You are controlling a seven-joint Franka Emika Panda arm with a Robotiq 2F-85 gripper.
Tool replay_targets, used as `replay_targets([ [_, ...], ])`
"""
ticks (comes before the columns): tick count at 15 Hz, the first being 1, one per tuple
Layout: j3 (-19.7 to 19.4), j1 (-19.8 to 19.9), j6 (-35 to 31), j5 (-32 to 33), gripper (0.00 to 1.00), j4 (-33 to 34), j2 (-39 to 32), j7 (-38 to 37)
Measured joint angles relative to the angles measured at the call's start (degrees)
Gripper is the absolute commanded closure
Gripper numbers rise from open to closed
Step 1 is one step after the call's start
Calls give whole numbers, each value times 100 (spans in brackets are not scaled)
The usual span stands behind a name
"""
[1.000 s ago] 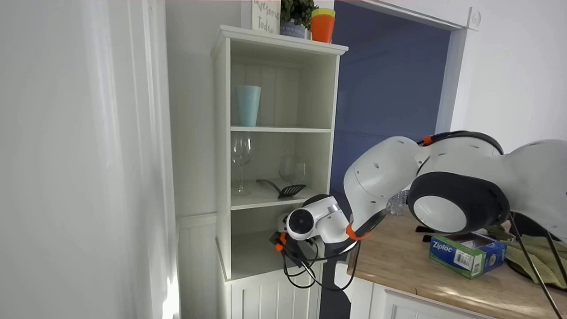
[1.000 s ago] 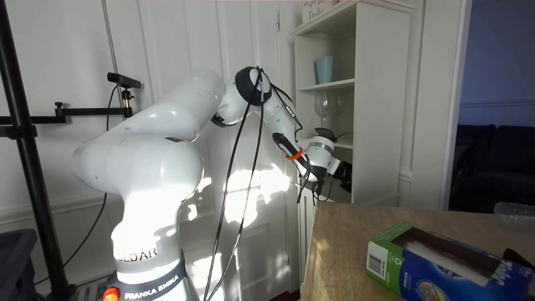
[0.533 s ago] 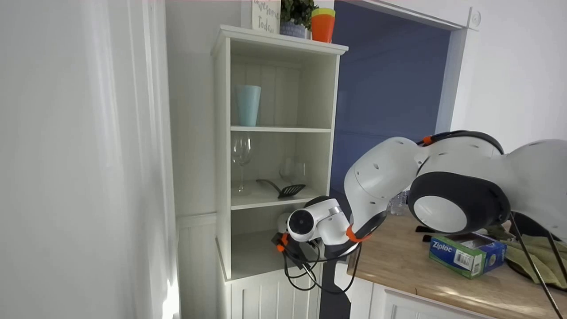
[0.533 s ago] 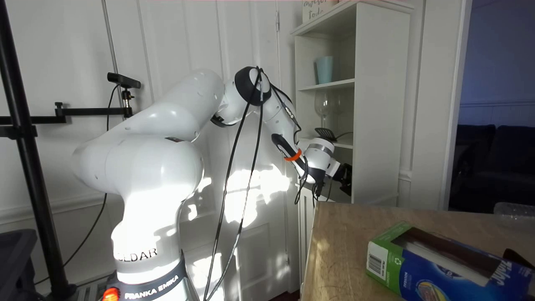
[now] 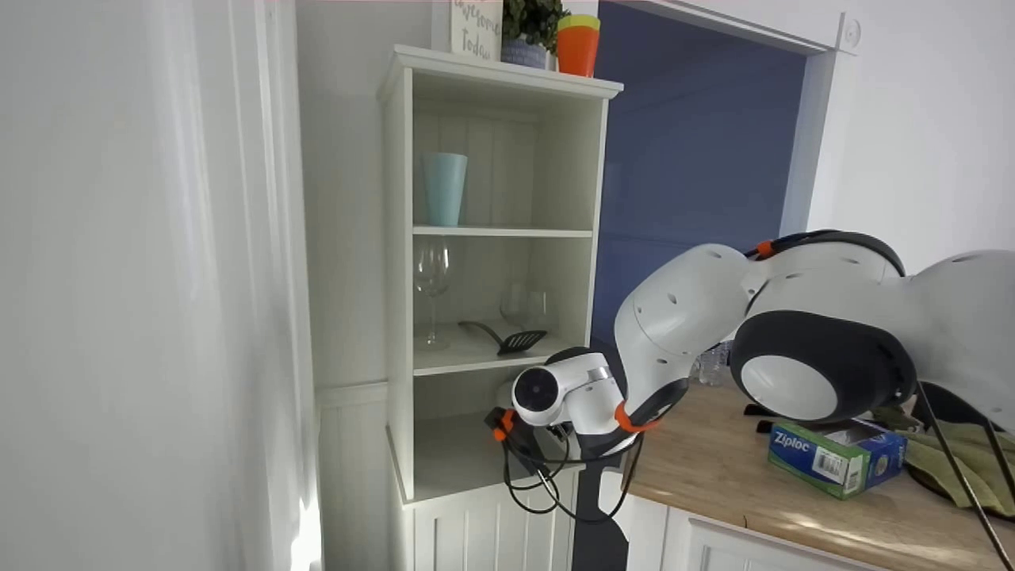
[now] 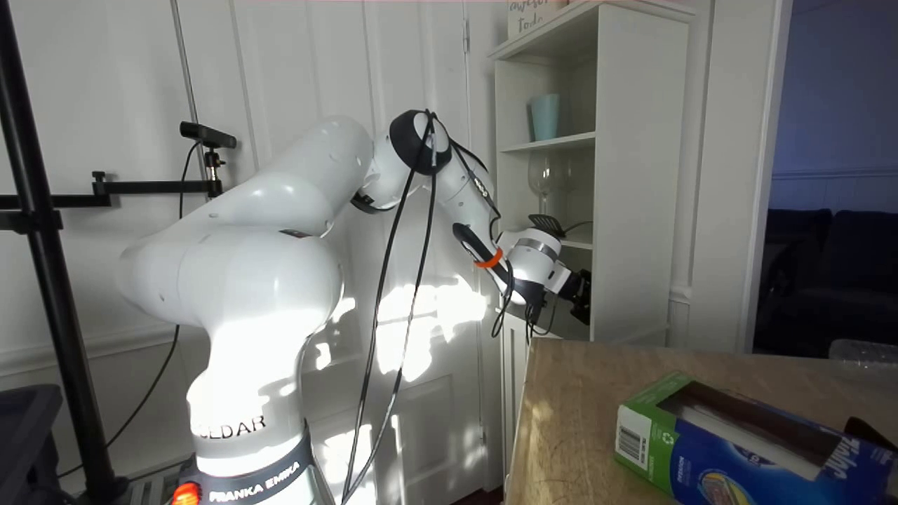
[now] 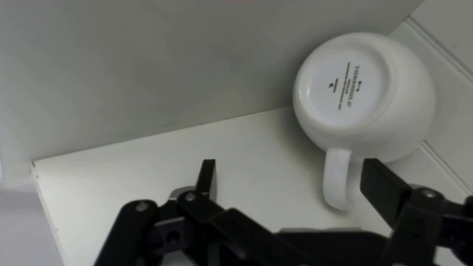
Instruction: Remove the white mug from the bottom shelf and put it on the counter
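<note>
Fingers point(image 7: 386, 192) spread wide, the gripper point(image 7: 290, 173) extends into the bottom shelf point(image 5: 450, 456), where the white mug point(image 7: 369, 99) sits near the grooved back panel point(image 7: 452, 125), its stamped base point(image 7: 345, 88) exposed and its handle point(image 7: 336, 179) appearing between the fingers in the wrist view; whether they touch cannot be told. Nearby, a Ziploc box point(image 5: 833, 460) rests on the wooden counter point(image 5: 694, 452).

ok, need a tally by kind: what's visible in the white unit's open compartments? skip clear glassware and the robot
White mug: 1
Pale blue tumbler: 1
Black slotted spatula: 1
Total in view: 3
</note>
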State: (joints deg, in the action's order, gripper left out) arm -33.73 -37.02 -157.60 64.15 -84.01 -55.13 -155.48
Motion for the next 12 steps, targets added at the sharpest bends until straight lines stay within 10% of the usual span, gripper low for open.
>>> replay_targets([
  [12, -60, -55, 4, -109, 0, -36, 0, -1],
])
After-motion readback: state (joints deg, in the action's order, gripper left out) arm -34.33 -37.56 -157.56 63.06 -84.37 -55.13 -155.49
